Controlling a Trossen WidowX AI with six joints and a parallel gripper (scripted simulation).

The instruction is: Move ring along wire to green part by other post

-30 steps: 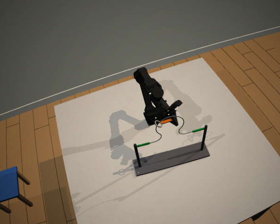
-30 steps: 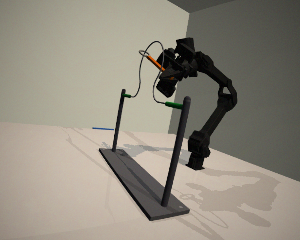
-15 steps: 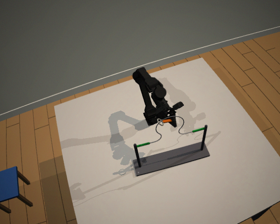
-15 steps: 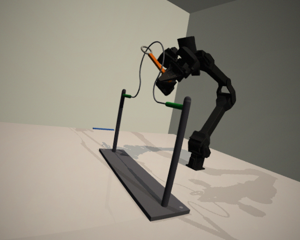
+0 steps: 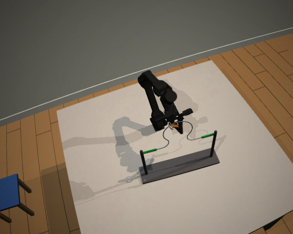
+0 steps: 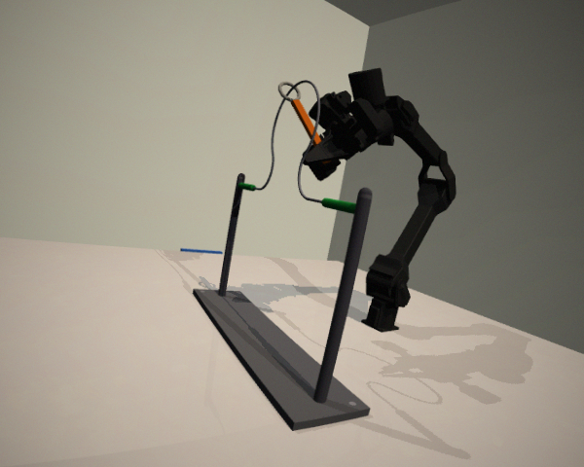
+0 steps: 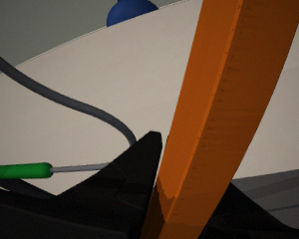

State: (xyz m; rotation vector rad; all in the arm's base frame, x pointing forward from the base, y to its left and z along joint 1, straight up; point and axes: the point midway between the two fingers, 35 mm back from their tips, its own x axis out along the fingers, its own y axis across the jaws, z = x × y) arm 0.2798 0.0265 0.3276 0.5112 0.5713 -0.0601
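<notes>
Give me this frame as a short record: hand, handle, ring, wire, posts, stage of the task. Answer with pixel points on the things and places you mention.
hand: shut on the orange handle
hand (image 5: 181,132) (image 6: 312,160): below the ring in the exterior view
orange handle (image 5: 175,126) (image 6: 305,121) (image 7: 214,115): tilted, ring at its upper end
ring (image 5: 168,123) (image 6: 280,92): up at the wire's high arch, away from both green parts
wire (image 5: 192,126) (image 6: 273,145): grey, curved, a green part at each end
posts: two, upright on a dark base (image 5: 179,165) (image 6: 262,346)
stage: ring between ends, not released

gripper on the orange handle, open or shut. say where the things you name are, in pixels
Shut on the orange handle (image 5: 175,126) (image 6: 305,121) (image 7: 209,115): the wrist view shows it rising from between the dark fingers.
</notes>
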